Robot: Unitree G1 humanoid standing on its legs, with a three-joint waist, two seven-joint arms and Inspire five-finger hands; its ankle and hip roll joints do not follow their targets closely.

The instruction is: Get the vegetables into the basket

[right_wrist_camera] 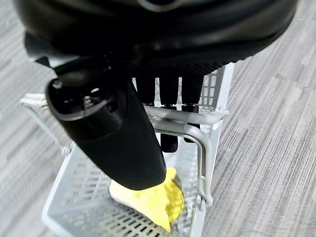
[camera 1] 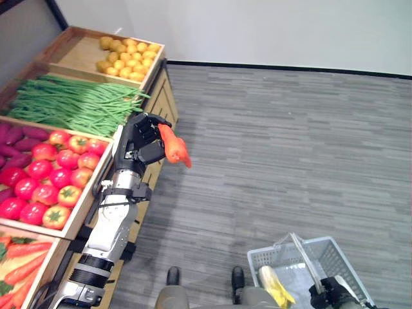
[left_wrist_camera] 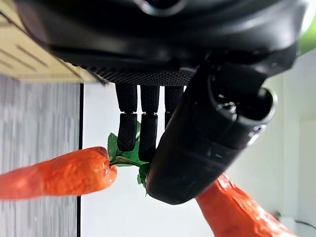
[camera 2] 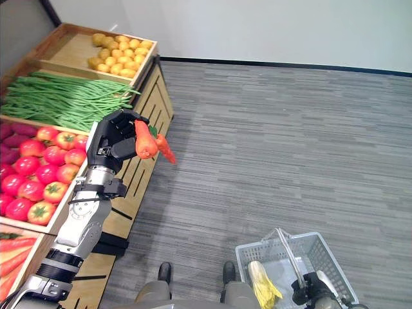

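Observation:
My left hand (camera 1: 138, 145) is shut on two orange carrots (camera 1: 174, 147) with green tops, held in the air just off the front edge of the wooden stall. In the left wrist view one carrot (left_wrist_camera: 59, 173) sticks out to one side of the curled fingers (left_wrist_camera: 148, 133) and the other carrot (left_wrist_camera: 237, 207) juts past the thumb. At the lower right, my right hand (camera 1: 328, 295) is shut on the wire handle (right_wrist_camera: 197, 136) of a pale grey plastic basket (camera 1: 335, 248), which hangs over the floor. A yellow-white leafy vegetable (right_wrist_camera: 148, 200) lies inside it.
The stall at the left holds crates of yellow potatoes (camera 1: 125, 55), green beans (camera 1: 71, 103), tomatoes (camera 1: 51, 174), purple sweet potatoes (camera 1: 16, 145) and carrots (camera 1: 19, 264). Grey plank floor (camera 1: 277, 148) stretches between the stall and the basket.

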